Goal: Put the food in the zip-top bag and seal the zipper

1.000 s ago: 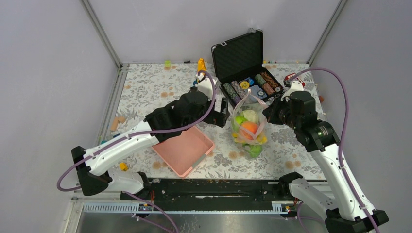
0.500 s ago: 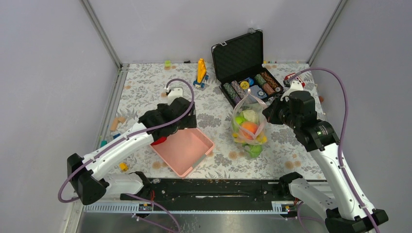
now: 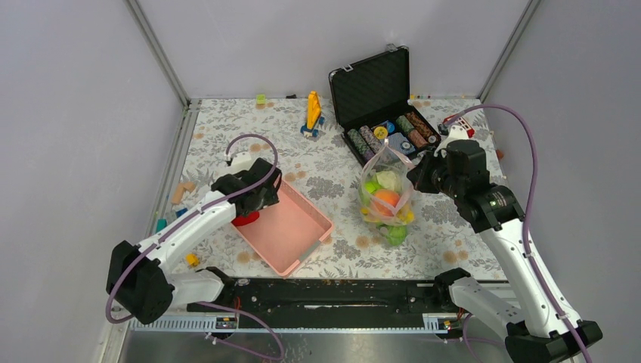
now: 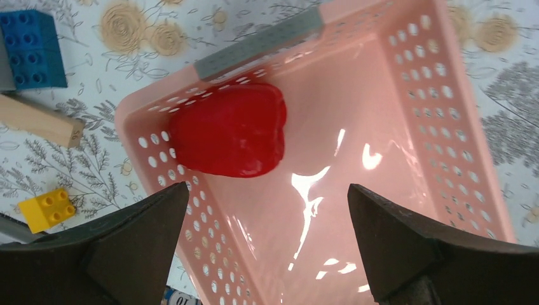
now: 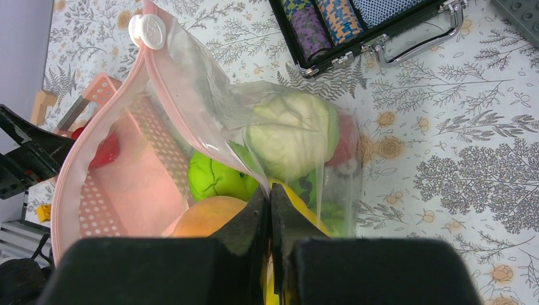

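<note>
The clear zip-top bag (image 3: pixel 387 195) stands upright at mid-table, its mouth open. My right gripper (image 5: pixel 270 198) is shut on the bag's right edge and holds it up. The pink zipper (image 5: pixel 95 136) curves round the open mouth. Inside the bag lie a pale cabbage (image 5: pixel 292 136), a green fruit (image 5: pixel 216 178), an orange (image 5: pixel 206 219) and a yellow banana (image 5: pixel 308 219). A red pepper (image 4: pixel 232 130) lies in the left corner of the pink basket (image 4: pixel 432 95). My left gripper (image 4: pixel 267 190) hangs open above the basket, just short of the pepper, with nothing between its fingers.
An open black case of poker chips (image 3: pixel 385 113) stands behind the bag. A yellow toy (image 3: pixel 312 110) is at the back. A blue brick (image 4: pixel 32 47), a wooden block (image 4: pixel 41 121) and a yellow brick (image 4: pixel 46 208) lie left of the basket.
My left arm has swung left and down from beside the bag to above the basket's left end. The right gripper has stayed shut on the bag, almost still.
</note>
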